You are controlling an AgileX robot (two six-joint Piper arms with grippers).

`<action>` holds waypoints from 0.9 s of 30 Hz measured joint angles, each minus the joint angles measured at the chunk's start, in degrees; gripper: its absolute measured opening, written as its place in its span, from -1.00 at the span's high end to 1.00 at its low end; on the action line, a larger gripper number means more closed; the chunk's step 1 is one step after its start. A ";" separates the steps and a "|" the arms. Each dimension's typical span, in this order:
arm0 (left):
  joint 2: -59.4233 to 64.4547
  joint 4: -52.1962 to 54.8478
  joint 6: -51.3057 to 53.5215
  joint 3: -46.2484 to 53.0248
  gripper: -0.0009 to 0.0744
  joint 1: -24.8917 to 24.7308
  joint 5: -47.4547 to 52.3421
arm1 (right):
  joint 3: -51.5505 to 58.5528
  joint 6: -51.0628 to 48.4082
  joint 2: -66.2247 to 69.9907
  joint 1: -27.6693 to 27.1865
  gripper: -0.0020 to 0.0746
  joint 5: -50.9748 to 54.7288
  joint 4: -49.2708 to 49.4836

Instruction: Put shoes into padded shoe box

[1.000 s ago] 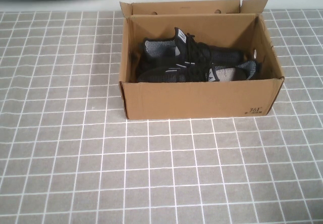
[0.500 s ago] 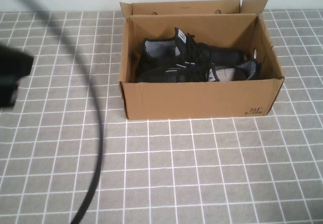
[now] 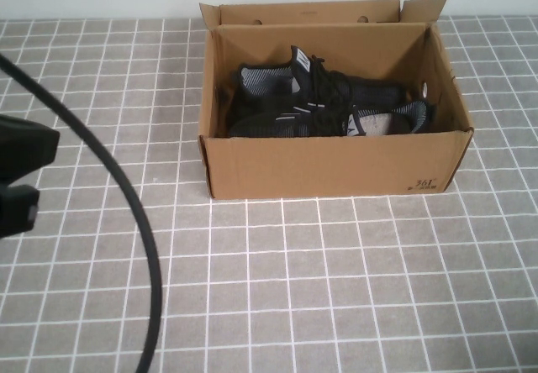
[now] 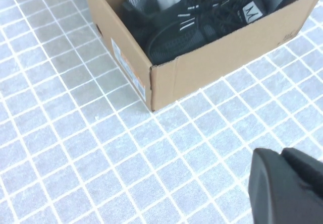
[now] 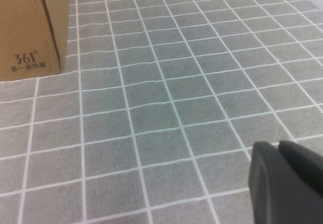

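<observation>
1. Surface: grey tiled tabletop (image 3: 336, 289) with a white grid of lines, plain pale wall behind.
2. Padded shoe box (image 3: 336, 165), brown corrugated cardboard, sits toward the far side of the table, a bit right of centre. Flaps up, top open; small dark "361°" print on its near right corner.
3. Shoes (image 3: 324, 102): both black knit sneakers lie inside the box, side by side, white dash stripes and grey-white lining visible. One white-tabbed tongue sticks up near the middle.
4. Left gripper (image 3: 18, 184): dark blurred body at the left edge of the high view, well apart from the box, over bare tiles. The fingers are together, empty. Left wrist view only catches a dark chunk of it in a corner, with the box's near left corner and the shoes beyond.
5. Black cable (image 3: 126, 213) arcs from the left edge down to the bottom of the high view, in front of the table.
6. Right gripper (image 5: 285, 183): missing from the high view. Right wrist view shows only a dark part of it over tiles, with the printed box corner off to the side. Fingers shut, empty.
</observation>
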 joint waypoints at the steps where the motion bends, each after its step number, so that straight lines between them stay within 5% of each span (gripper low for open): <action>1: 0.11 0.10 0.00 0.00 0.99 0.00 0.00 | 0.00 0.00 0.00 0.00 0.97 0.00 0.00; 14: 3.08 4.38 0.00 1.58 0.99 0.00 -3.34 | 0.00 0.00 0.00 0.00 0.97 0.00 0.00; 27: -15.35 13.87 -4.08 23.93 0.99 3.09 -16.28 | 0.00 0.00 0.00 0.00 0.97 0.00 0.00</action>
